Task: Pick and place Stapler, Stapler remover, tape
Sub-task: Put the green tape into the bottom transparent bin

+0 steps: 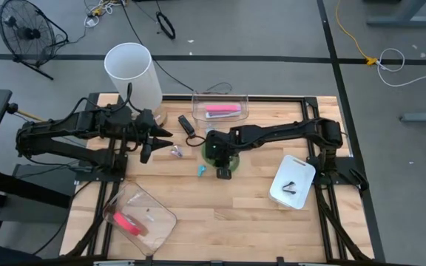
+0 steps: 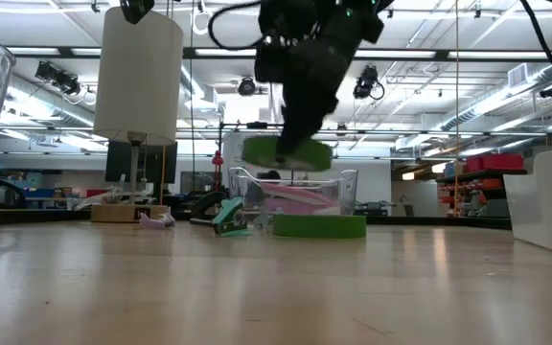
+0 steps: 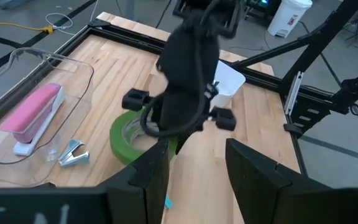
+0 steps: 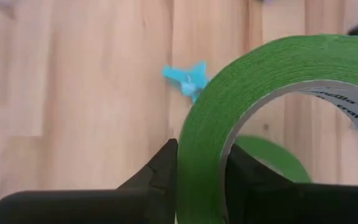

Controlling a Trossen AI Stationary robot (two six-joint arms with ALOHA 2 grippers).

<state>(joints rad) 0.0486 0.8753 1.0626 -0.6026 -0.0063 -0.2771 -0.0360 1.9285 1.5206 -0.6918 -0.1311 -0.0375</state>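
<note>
Lifting a green tape roll (image 4: 278, 118) pinched through its wall, the right gripper (image 4: 201, 180) likely next needs carrying toward the clear bin (image 1: 198, 103) at twelve o'clock.

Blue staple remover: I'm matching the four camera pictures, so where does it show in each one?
High view: the blue staple remover lies mid-table, slightly left of centre.
Low view: on the table, left of centre.
Left wrist view: only a blue sliver on the wood, close to the camera.
Right wrist view: on the wood beyond the lifted green tape.
Shared landmark: the lifted green tape.
</note>
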